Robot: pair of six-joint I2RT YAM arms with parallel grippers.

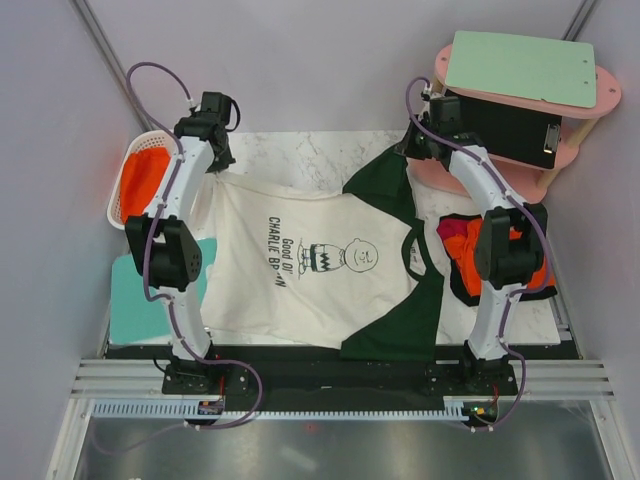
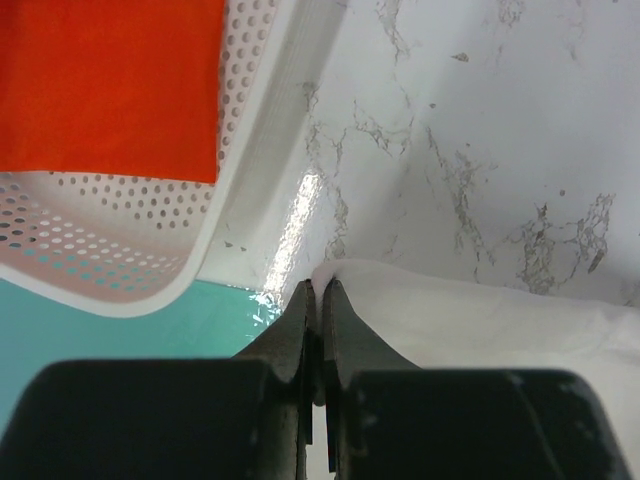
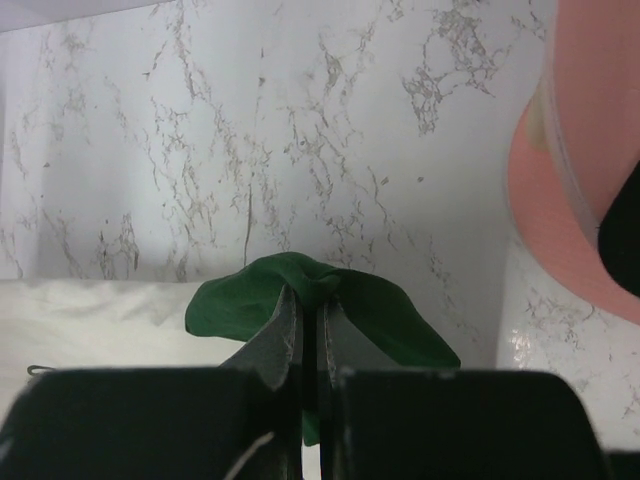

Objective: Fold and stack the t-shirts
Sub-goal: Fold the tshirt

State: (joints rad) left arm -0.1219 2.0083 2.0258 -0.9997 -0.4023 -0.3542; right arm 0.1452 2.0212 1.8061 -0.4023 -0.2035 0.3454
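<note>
Two tight pinches along the far edge. Clamped in the left gripper [image 2: 320, 290]: far-left corner of the cream Charlie Brown t-shirt [image 1: 290, 290], just beside the white basket [image 2: 120, 250]. Clamped in the right gripper [image 3: 318, 297]: bunched dark green cloth [image 3: 235, 305]. Far edge held up off the marble table [image 1: 300, 150], print up, green poking out on the right.

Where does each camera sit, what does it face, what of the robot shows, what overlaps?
Top external: above and behind the bases, looking down on both arms and the cream t-shirt.
Left wrist: along the left gripper, shut on the t-shirt's edge.
Right wrist: along the right gripper, shut on green cloth.
Shared: marble table in all.
</note>
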